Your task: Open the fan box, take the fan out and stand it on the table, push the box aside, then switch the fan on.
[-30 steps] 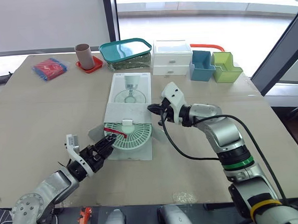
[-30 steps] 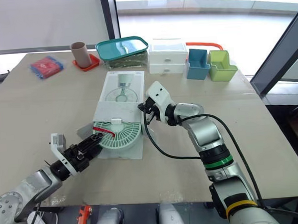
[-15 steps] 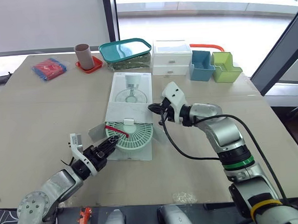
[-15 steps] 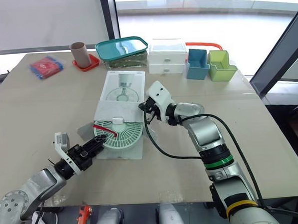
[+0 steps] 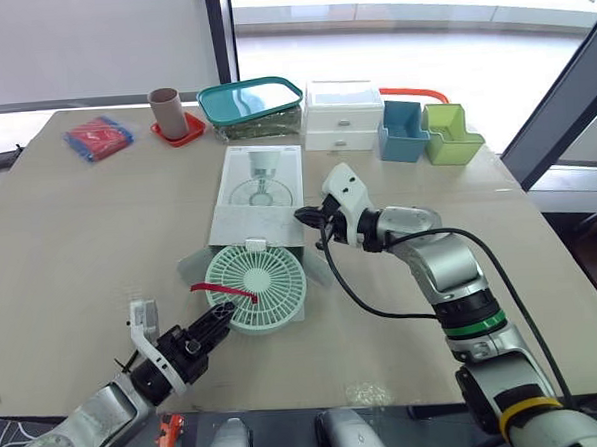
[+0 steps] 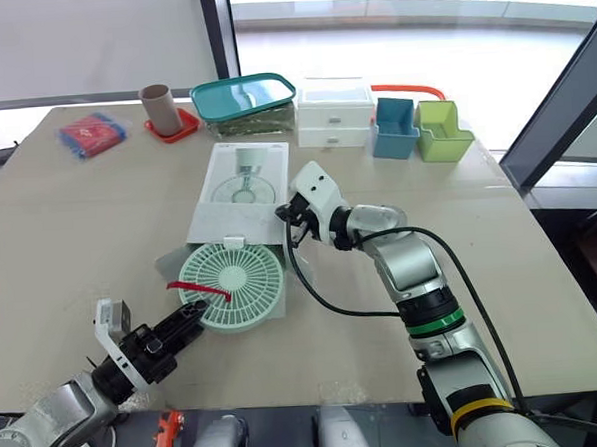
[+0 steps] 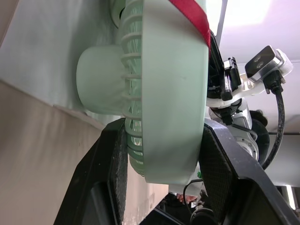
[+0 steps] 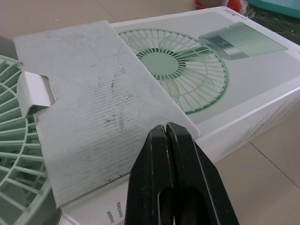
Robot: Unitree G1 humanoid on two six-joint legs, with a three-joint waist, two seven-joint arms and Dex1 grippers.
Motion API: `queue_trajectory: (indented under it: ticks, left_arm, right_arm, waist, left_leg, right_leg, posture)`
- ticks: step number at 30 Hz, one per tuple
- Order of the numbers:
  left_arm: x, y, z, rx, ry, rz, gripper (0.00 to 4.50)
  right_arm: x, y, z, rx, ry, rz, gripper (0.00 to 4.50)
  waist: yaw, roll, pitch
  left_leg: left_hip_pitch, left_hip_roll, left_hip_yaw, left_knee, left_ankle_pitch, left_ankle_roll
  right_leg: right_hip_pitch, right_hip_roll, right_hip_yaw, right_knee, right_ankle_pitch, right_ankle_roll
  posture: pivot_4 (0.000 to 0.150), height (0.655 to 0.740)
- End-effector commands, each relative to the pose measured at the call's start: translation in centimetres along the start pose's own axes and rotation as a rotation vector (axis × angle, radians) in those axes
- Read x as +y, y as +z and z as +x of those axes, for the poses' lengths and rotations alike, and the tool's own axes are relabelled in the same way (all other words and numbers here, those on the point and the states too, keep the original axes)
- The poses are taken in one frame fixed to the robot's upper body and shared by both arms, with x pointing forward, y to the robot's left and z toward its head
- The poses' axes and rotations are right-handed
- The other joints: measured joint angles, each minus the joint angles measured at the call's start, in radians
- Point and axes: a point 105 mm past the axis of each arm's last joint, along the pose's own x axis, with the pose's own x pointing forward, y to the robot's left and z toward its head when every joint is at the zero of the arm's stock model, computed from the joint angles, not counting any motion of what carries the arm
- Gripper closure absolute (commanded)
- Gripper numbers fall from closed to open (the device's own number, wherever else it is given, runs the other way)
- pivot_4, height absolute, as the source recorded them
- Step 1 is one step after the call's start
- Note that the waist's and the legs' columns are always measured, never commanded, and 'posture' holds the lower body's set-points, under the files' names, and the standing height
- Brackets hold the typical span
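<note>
The fan (image 5: 254, 287), at 6 o'clock of the box (image 5: 260, 190), is clamped at its rim by the left gripper (image 5: 223, 314), apparently for lifting out. The box seems steadied by the right gripper (image 5: 303, 216), jaws closed empty

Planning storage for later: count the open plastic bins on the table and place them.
2. The blue bin stands at the table's far edge, right of the white drawer unit; the green bin sits right beside it, farther right. None seems hidden.
</note>
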Motion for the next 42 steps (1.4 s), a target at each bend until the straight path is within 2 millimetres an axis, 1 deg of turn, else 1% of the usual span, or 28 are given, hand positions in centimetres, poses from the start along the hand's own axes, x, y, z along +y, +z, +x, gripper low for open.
queue_trajectory:
  ticks: [1, 4, 11, 13, 14, 15, 16, 17, 19, 22, 23, 26, 28, 31, 34, 37, 38, 39, 42]
  left_arm:
    - [0.7, -0.4, -1.0, -0.005, 0.033, -0.024, 2.57]
    - [0.7, -0.3, -1.5, -0.029, 0.017, -0.038, 2.57]
    - [1.1, -1.1, -2.2, -0.006, 0.033, -0.054, 2.57]
    - [0.8, -1.2, -2.4, 0.000, 0.009, -0.051, 1.81]
    - [0.6, -1.3, -2.5, 0.002, -0.004, -0.049, 1.68]
    - [0.4, -1.4, -2.6, 0.007, -0.019, -0.050, 1.20]
    - [0.2, -1.5, -2.8, 0.006, -0.034, -0.048, 0.89]
    - [0.1, -1.5, -2.9, 0.005, -0.040, -0.048, 0.47]
    - [0.1, -1.4, -3.1, 0.008, -0.040, -0.040, 0.07]
    - [-0.6, -1.0, -3.5, 0.011, -0.068, 0.006, 0.07]
    - [-0.6, -0.5, -3.6, -0.001, -0.065, 0.030, 0.07]
    - [-1.1, 0.3, -4.3, 0.026, -0.065, 0.159, 0.07]
    - [-1.4, 0.5, -5.0, 0.054, -0.070, 0.212, 0.07]
    - [-1.7, 1.1, -6.3, 0.096, -0.068, 0.346, 0.07]
    - [-2.6, 2.0, -7.2, 0.089, -0.112, 0.391, 0.07]
    - [-2.4, 2.1, -7.3, 0.089, -0.106, 0.412, 0.07]
    - [-2.0, 2.1, -7.4, 0.098, -0.085, 0.456, 0.07]
    - [-1.6, 2.3, -7.7, 0.121, -0.061, 0.559, 0.07]
    - [-1.2, 2.3, -8.3, 0.181, -0.047, 0.761, 0.07]
  right_arm:
    - [0.0, 0.7, 0.0, -0.010, -0.001, -0.016, 4.50]
    - [0.1, 1.0, -0.1, -0.016, 0.005, -0.020, 4.50]
    - [0.0, 1.1, -0.1, -0.019, 0.006, -0.026, 4.50]
    - [0.0, 1.1, 0.0, -0.017, 0.008, -0.027, 4.50]
    - [0.0, 1.1, 0.0, -0.016, 0.009, -0.027, 4.50]
    - [0.1, 1.1, 0.0, -0.016, 0.011, -0.029, 4.50]
    - [0.1, 1.1, 0.0, -0.016, 0.012, -0.029, 4.50]
    - [0.1, 1.0, 0.0, -0.015, 0.012, -0.031, 4.50]
    - [0.1, 1.0, 0.1, -0.014, 0.014, -0.031, 4.50]
    - [0.2, 1.0, 0.2, -0.015, 0.021, -0.032, 4.50]
    - [0.2, 1.0, 0.2, -0.015, 0.022, -0.034, 4.50]
    - [0.2, 1.1, 0.3, -0.016, 0.027, -0.038, 4.50]
    - [0.2, 1.1, 0.3, -0.016, 0.028, -0.041, 4.50]
    - [0.2, 1.1, 0.5, -0.019, 0.033, -0.045, 4.50]
    - [0.2, 1.3, 0.7, -0.025, 0.039, -0.049, 4.50]
    - [0.2, 1.4, 0.9, -0.028, 0.042, -0.050, 4.50]
    - [0.2, 1.4, 0.9, -0.030, 0.042, -0.050, 4.50]
    - [0.3, 1.4, 0.9, -0.031, 0.044, -0.049, 4.50]
    - [0.3, 1.3, 0.9, -0.030, 0.046, -0.047, 4.50]
  waist:
    - [0.002, 0.000, 0.000]
    - [0.002, 0.000, 0.000]
    - [0.001, 0.000, 0.000]
    - [0.001, 0.000, 0.000]
    - [0.001, 0.000, 0.000]
    - [0.000, 0.000, 0.000]
    - [0.001, 0.000, 0.000]
    - [0.002, 0.000, 0.000]
    - [0.002, 0.001, 0.000]
    - [0.001, 0.001, 0.000]
    - [0.001, 0.001, 0.000]
    - [0.001, 0.000, 0.000]
    - [0.001, 0.001, 0.000]
    - [0.000, 0.001, 0.000]
    - [0.001, 0.001, 0.001]
    - [0.000, 0.001, 0.001]
    - [0.000, 0.001, 0.001]
    - [0.000, 0.001, 0.001]
    - [-0.001, 0.001, 0.001]
  left_leg:
    - [0.000, 0.000, 0.000, 0.000, 0.000, 0.000]
    - [0.000, 0.000, 0.000, 0.000, 0.000, 0.000]
    - [0.000, 0.000, 0.000, 0.000, 0.000, 0.000]
    - [0.000, 0.000, 0.000, 0.000, 0.000, 0.000]
    - [0.000, 0.000, 0.000, -0.001, 0.000, 0.000]
    - [0.000, 0.000, 0.000, -0.001, 0.000, 0.000]
    - [0.000, 0.000, 0.001, -0.001, 0.000, 0.001]
    - [0.000, 0.000, 0.000, -0.001, 0.000, 0.001]
    - [0.000, 0.000, 0.000, -0.001, 0.000, 0.001]
    - [0.000, 0.000, 0.000, -0.001, 0.000, 0.001]
    - [0.000, 0.000, 0.001, -0.001, 0.000, 0.001]
    - [-0.001, 0.000, 0.000, -0.001, 0.000, 0.001]
    - [-0.001, 0.001, 0.000, -0.001, 0.000, 0.001]
    - [-0.001, 0.001, 0.001, -0.002, 0.000, 0.001]
    - [-0.001, 0.001, 0.001, -0.003, -0.001, 0.000]
    - [-0.001, 0.001, 0.001, -0.003, -0.001, 0.000]
    - [-0.001, 0.001, 0.001, -0.003, -0.001, 0.000]
    - [-0.001, 0.001, 0.001, -0.003, -0.001, 0.000]
    - [-0.001, 0.001, 0.001, -0.003, -0.001, 0.000]
  right_leg:
    - [0.000, 0.000, 0.000, 0.000, 0.000, 0.000]
    - [0.000, 0.000, -0.001, 0.000, -0.003, 0.004]
    - [0.000, 0.000, 0.000, 0.000, -0.003, 0.002]
    - [0.000, 0.000, 0.000, 0.000, -0.003, 0.002]
    - [0.000, 0.000, 0.000, 0.000, -0.003, 0.002]
    - [0.000, 0.000, 0.000, 0.000, -0.004, 0.002]
    - [-0.001, 0.000, 0.000, 0.000, -0.004, 0.002]
    - [-0.001, 0.000, 0.000, 0.000, -0.004, 0.002]
    - [-0.001, 0.000, 0.000, 0.000, -0.004, 0.002]
    - [-0.001, 0.000, 0.000, 0.000, -0.004, 0.002]
    - [-0.001, 0.000, 0.000, 0.000, -0.004, 0.002]
    - [-0.001, 0.000, 0.000, 0.000, -0.004, 0.002]
    - [-0.001, 0.001, 0.000, 0.000, -0.005, 0.001]
    - [-0.002, 0.001, 0.000, 0.000, -0.005, 0.001]
    - [-0.003, 0.001, -0.001, 0.000, -0.006, 0.000]
    - [-0.003, 0.000, -0.001, 0.000, -0.006, -0.001]
    - [-0.003, 0.000, -0.001, 0.000, -0.006, -0.001]
    - [-0.003, 0.000, -0.001, 0.000, -0.006, -0.001]
    - [-0.003, 0.001, -0.001, 0.000, -0.006, -0.003]
  posture:
    - [0.150, 0.7400]
    - [0.150, 0.7400]
    - [0.150, 0.7400]
    - [0.150, 0.7400]
    - [0.150, 0.7400]
    - [0.150, 0.7400]
    - [0.150, 0.7400]
    - [0.150, 0.7400]
    - [0.150, 0.7400]
    - [0.150, 0.7400]
    - [0.150, 0.7400]
    - [0.150, 0.7400]
    - [0.150, 0.7400]
    - [0.150, 0.7400]
    - [0.150, 0.7400]
    - [0.150, 0.7400]
    - [0.150, 0.7400]
    - [0.150, 0.7400]
    - [0.150, 0.7400]
